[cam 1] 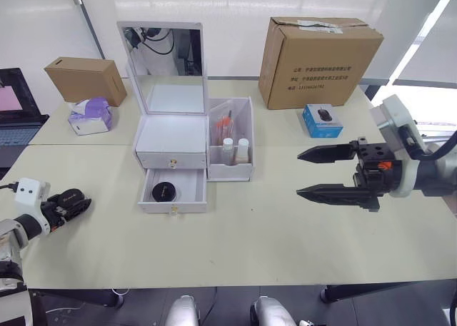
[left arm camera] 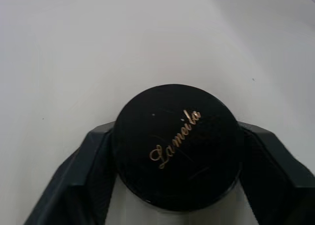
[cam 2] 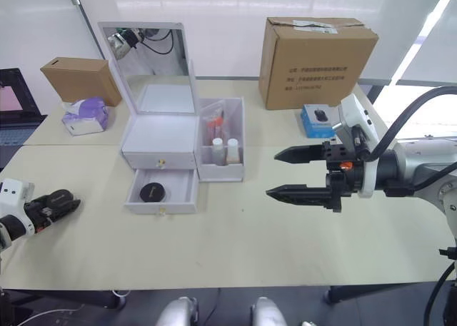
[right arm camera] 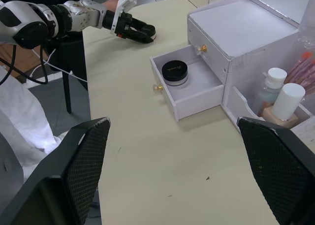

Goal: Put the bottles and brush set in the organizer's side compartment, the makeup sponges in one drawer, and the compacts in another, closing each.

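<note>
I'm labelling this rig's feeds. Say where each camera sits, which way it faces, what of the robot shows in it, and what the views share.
Left eye view: on the head, looking forward and down over the table; the organizer ahead, both claws at the sides.
Right eye view: the head's other eye, same scene.
Left wrist view: on the left wrist, looking along the left claw, shut on a black-lidded compact.
Right wrist view: on the right wrist, between its open fingers, facing the open lower drawer.
Shared: that view and both eyes show the drawer's compact.
</note>
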Tool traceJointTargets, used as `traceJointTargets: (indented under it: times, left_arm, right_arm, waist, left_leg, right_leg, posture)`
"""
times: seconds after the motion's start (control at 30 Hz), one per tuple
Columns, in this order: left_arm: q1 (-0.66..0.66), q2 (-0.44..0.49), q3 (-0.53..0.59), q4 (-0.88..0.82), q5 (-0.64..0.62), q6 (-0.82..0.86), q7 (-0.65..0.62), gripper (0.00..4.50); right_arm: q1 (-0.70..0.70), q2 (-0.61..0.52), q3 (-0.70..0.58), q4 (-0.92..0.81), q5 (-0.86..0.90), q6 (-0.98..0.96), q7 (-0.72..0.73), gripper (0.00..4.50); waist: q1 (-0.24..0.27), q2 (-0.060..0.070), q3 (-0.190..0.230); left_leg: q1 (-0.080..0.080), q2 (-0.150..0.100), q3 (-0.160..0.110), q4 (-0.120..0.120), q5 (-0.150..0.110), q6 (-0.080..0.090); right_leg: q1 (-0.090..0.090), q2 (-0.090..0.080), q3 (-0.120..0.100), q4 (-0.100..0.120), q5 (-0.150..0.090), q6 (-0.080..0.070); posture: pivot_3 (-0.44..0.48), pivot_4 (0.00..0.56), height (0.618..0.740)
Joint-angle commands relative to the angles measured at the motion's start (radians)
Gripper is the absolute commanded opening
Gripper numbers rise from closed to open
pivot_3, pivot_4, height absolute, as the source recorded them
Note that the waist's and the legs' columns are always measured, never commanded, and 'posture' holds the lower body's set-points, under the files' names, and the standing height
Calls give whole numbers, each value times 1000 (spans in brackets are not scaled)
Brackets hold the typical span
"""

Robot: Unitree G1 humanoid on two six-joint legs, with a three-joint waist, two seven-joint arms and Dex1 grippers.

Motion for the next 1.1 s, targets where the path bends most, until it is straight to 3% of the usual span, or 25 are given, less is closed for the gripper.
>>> traceJointTargets:
  times: [0.03,0.17,0.27,0.4,0.57,0.73,0.93,1.1]
  left_arm:
    - [-11,27,34,-17,-25,-29,-10,2927]
    - [45,12,27,-247,-102,4,-186,2927]
    - [123,23,-39,-417,-85,20,-277,2927]
    - [194,38,-70,-733,-209,216,-388,2927]
    - [174,31,-146,-996,-269,367,-389,2927]
    - [64,-29,-243,-1077,-259,459,-314,2927]
    - [-15,-113,-370,-1072,-144,428,-218,2927]
    - [-32,-154,-408,-1027,-76,383,-169,2927]
  right_arm:
    - [-1,-18,-48,-15,22,0,-5,4500]
    - [0,-9,-38,-14,18,-5,-9,4500]
    - [-3,-2,-33,-16,21,-3,-13,4500]
    - [4,-2,-31,-20,24,0,-18,4500]
    - [16,-4,-40,-30,30,6,-30,4500]
    - [33,-4,-55,-46,45,10,-52,4500]
    - [100,-23,-120,-77,77,12,-79,4500]
    - [149,-30,-164,-100,104,12,-97,4500]
  waist:
    - [0,0,0]
    - [0,0,0]
    - [3,0,0]
    - [0,1,0]
    - [0,1,0]
    - [3,2,0]
    - [0,2,0]
    - [-3,2,0]
  left_leg:
    - [0,0,0,0,0,0]
    - [0,0,0,0,0,0]
    - [-1,0,0,0,0,0]
    - [0,0,0,0,0,0]
    - [0,0,0,0,0,0]
    - [0,0,-1,2,0,0]
    - [2,-3,-8,2,1,1]
    - [4,-4,-11,2,1,1]
  right_leg:
    - [0,0,0,0,0,0]
    - [0,0,0,0,0,0]
    - [0,0,0,0,0,-1]
    - [0,0,0,0,-1,-2]
    - [1,0,1,0,-1,-1]
    - [2,1,1,0,-2,4]
    - [8,3,1,-2,-3,5]
    - [10,4,1,-3,-3,5]
  posture:
    - [0,150,740]
    - [0,150,740]
    - [0,150,740]
    - [0,150,740]
    - [0,150,740]
    - [0,150,740]
    - [0,150,740]
    - [0,150,740]
